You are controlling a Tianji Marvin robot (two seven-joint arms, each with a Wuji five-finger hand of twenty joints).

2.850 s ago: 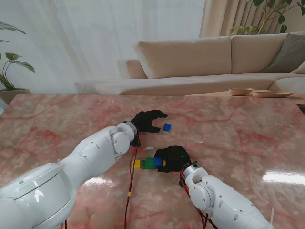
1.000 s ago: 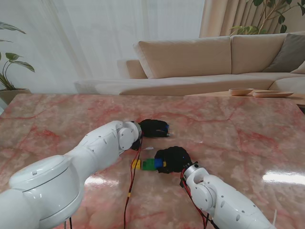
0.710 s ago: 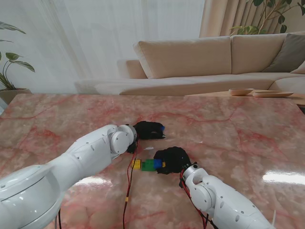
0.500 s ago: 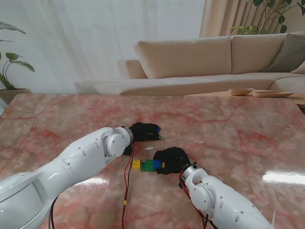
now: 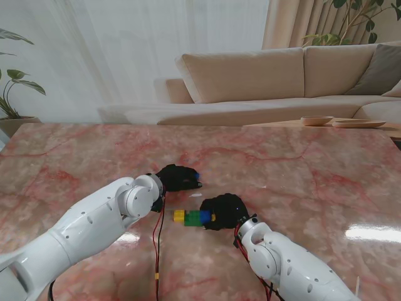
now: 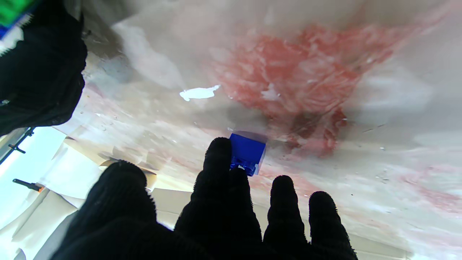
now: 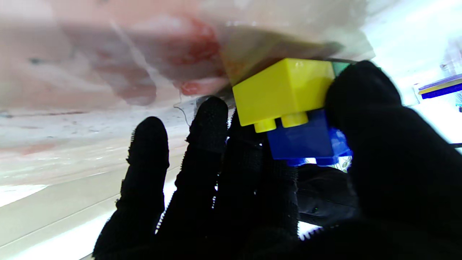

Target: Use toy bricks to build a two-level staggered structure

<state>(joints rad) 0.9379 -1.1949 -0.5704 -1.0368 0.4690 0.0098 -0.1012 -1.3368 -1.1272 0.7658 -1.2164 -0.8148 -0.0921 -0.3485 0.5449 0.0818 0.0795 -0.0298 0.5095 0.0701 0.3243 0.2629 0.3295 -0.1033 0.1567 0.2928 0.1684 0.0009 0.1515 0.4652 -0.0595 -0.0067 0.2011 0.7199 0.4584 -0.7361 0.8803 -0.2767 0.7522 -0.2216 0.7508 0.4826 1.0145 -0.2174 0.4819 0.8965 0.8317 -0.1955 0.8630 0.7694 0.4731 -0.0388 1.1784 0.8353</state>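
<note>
A short row of bricks lies on the marble table: yellow (image 5: 179,216), green (image 5: 193,217) and blue (image 5: 205,216). My right hand (image 5: 224,211) is shut on the row's right end. In the right wrist view the yellow brick (image 7: 285,90) sits against a blue brick (image 7: 303,142), with the thumb (image 7: 364,108) pressed on them. My left hand (image 5: 177,178) is a little farther from me than the row, fingers closed on a small loose blue brick (image 5: 196,176). In the left wrist view that blue brick (image 6: 247,153) sits at the index fingertip (image 6: 217,151), close to the table top.
A red cable (image 5: 160,238) hangs from my left arm onto the table near the row. A small white fleck (image 6: 198,93) lies on the marble between the hands. A beige sofa (image 5: 250,75) and a side table with wooden bowls (image 5: 316,120) stand beyond the far edge.
My left hand closed on the loose blue brick and carried it leftward and nearer to me, toward the row. The right hand and the row stayed in place.
</note>
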